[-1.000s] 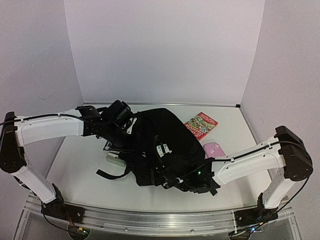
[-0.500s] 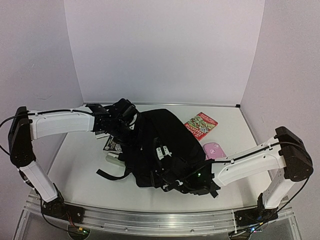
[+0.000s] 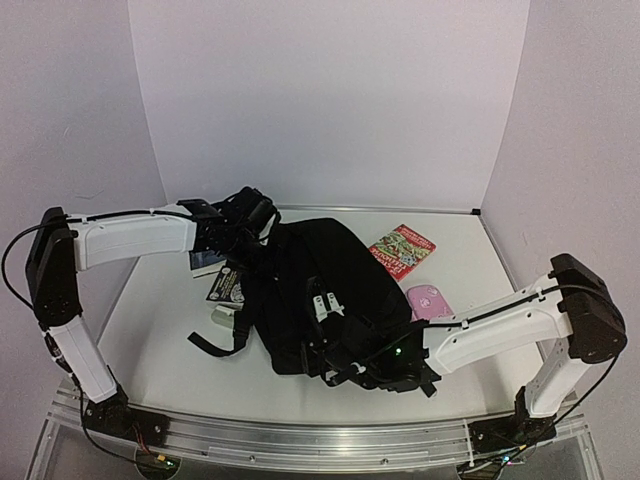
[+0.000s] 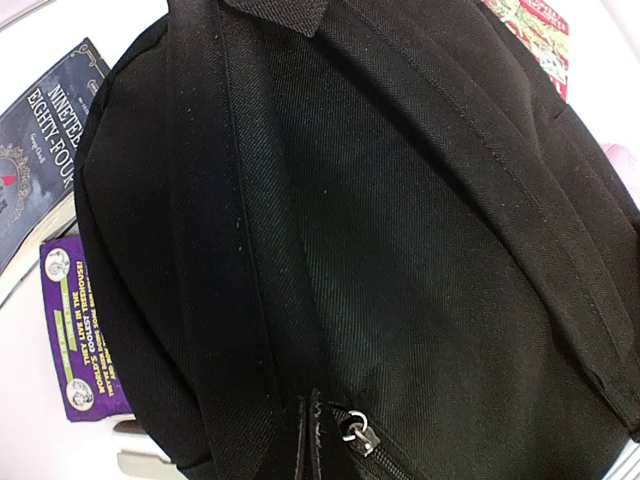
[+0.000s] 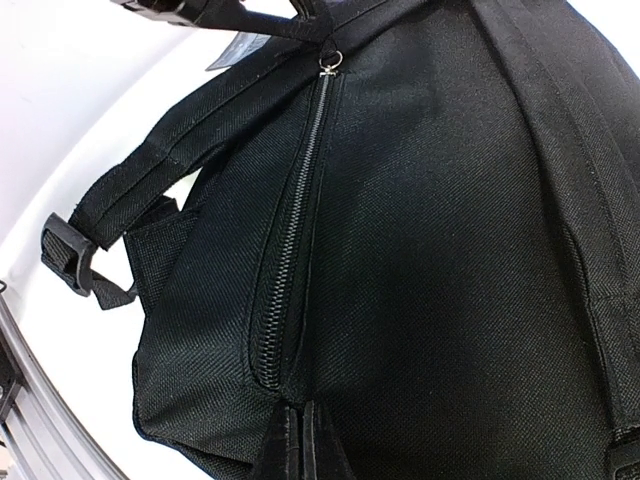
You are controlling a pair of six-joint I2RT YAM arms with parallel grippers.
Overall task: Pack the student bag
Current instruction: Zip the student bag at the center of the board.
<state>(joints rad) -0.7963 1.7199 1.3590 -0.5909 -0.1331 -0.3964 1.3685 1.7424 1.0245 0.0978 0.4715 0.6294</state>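
The student bag (image 3: 320, 285), a large black backpack, lies across the middle of the table. My left gripper (image 3: 252, 222) is shut on a zipper pull at its far end; in the left wrist view the pinched fingers (image 4: 309, 440) sit just beside a zipper slider (image 4: 352, 428). My right gripper (image 3: 378, 360) is shut on the fabric at the bag's near end; in the right wrist view its tips (image 5: 303, 442) pinch just below the end of a closed zipper (image 5: 298, 205). The zipper is held stretched between both grippers.
A dark blue book (image 3: 205, 262) and a purple booklet (image 3: 228, 286) lie left of the bag, partly under it; both show in the left wrist view (image 4: 35, 150) (image 4: 78, 340). A red book (image 3: 402, 248) and a pink pencil case (image 3: 428, 300) lie to the right. A strap with a buckle (image 5: 75, 255) trails near the front rail.
My left gripper has moved back along the zipper. The dark blue book beside the bag has come into view. The right gripper has held its place.
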